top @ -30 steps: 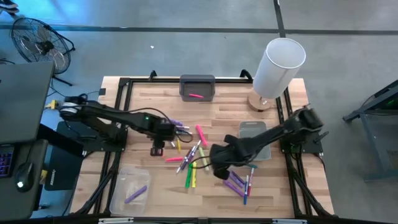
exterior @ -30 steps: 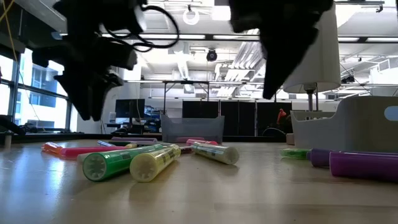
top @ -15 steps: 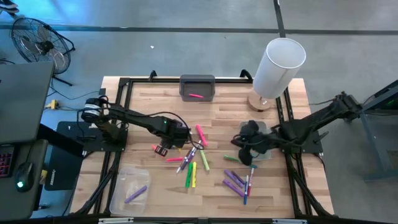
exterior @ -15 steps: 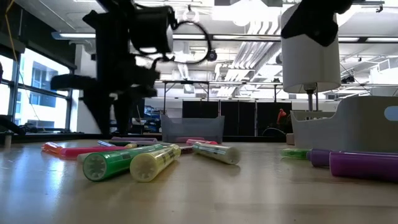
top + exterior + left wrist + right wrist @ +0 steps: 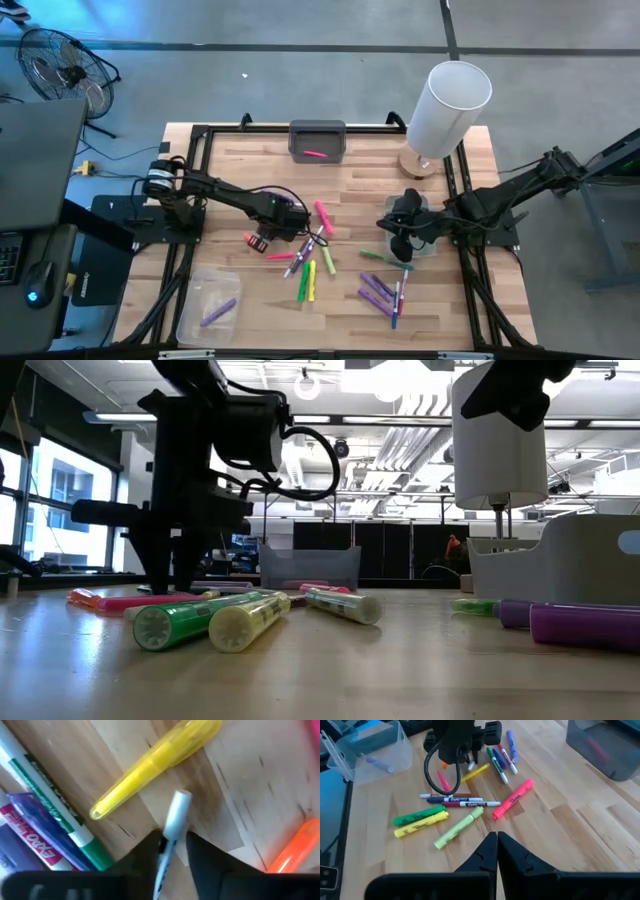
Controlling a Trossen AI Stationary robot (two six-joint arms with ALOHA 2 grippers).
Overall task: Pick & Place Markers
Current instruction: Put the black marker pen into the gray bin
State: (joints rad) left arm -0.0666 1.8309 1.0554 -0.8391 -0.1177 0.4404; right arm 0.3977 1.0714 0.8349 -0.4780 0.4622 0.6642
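Left gripper (image 5: 172, 851) down among the markers (image 5: 305, 262), fingers closing around a white pen (image 5: 173, 822), right gripper (image 5: 496, 851) closed, empty, over the grey tray (image 5: 428, 243).

Markers (image 5: 312, 262) lie scattered flat across the middle of the wooden table: pink, green, yellow, orange-red and white-barrelled ones in a loose left cluster, purple ones (image 5: 378, 293) nearer and to the right. One pink marker (image 5: 316, 155) lies in the far grey bin, one purple marker (image 5: 219, 311) in the near-left clear tray.
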